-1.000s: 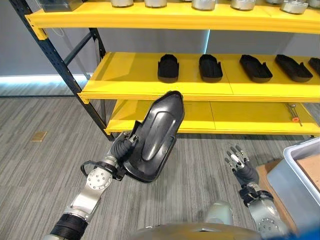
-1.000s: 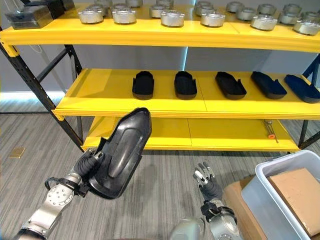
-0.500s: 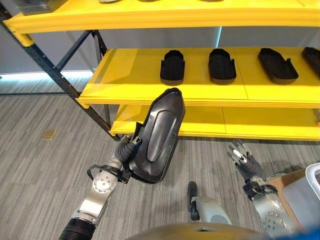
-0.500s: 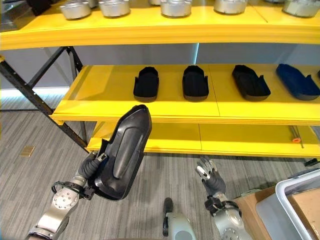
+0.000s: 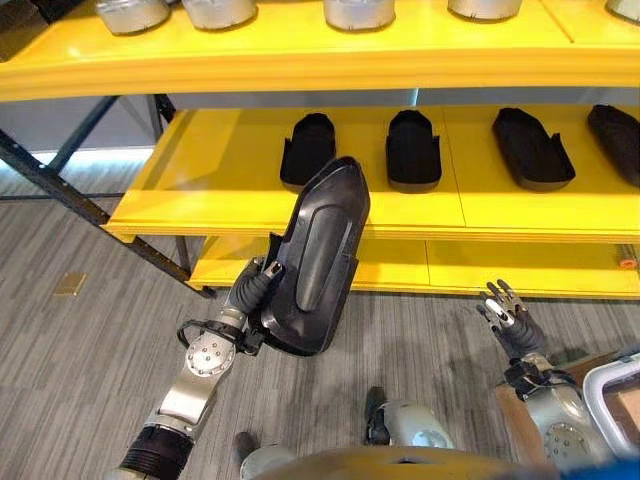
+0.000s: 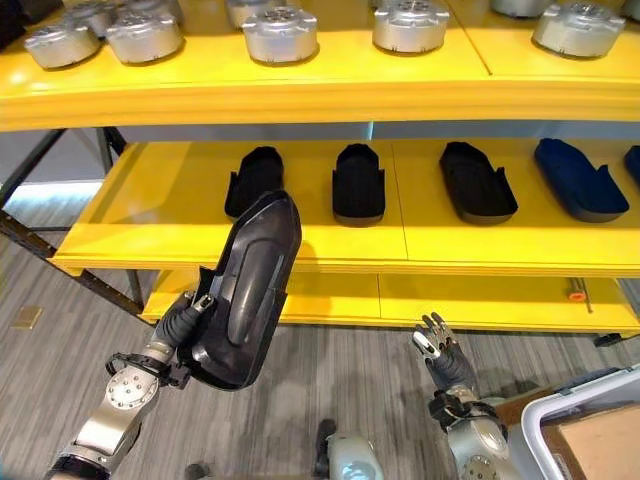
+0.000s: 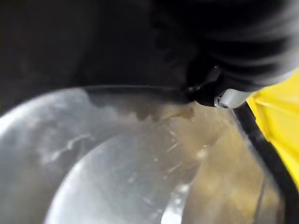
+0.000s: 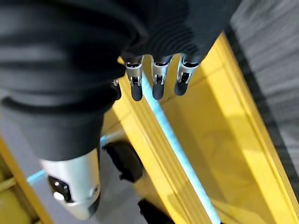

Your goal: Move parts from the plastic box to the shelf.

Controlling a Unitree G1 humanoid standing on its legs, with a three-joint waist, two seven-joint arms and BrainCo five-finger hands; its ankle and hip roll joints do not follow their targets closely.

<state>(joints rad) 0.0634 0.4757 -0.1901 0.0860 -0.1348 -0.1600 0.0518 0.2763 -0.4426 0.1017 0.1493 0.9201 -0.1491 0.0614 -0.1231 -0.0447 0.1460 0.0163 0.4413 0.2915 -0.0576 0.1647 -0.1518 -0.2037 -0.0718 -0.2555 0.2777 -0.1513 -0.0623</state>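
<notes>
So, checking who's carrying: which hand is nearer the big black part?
Left. The left hand grips the big black part at its edge; the right hand hangs apart, fingers relaxed.

— Where's the part?
— The glossy black moulded cover (image 5: 315,260) stands almost upright, nose tipped toward one o'clock, before the yellow shelf (image 5: 220,185).
— And the rest?
— Matching black parts (image 5: 413,150) lie in a row on the middle level, toward twelve o'clock.

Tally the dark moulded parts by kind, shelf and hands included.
Small dark parts on the middle shelf: 5, the last cut off at the view's edge
Large dark shell, held in the left hand: 1
Total: 6
</notes>
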